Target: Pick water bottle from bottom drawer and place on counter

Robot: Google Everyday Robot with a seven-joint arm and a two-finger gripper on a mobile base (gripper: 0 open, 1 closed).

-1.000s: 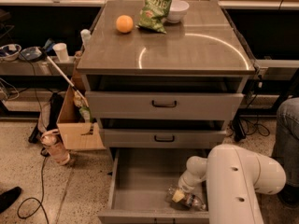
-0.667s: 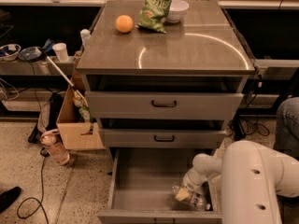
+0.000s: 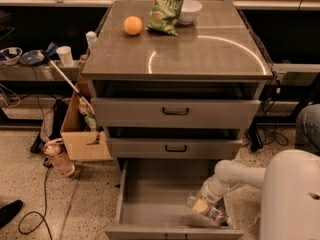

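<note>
Claw has risen, with water bottle at its tips in bottom drawer; whether it's pinching, can't tell. Lift to worktop well above likely next.

At 12 o'clock you see an orange, green chip bag and white bowl; at 8, a cardboard box and pink bottle; your claw at 5.

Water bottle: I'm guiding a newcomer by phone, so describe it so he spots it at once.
Find the grey cabinet's open bottom drawer. In its front right corner, at the gripper, lies the water bottle: small, clear and crinkled with a pale label, unlike the larger pinkish bottle on the floor.
</note>
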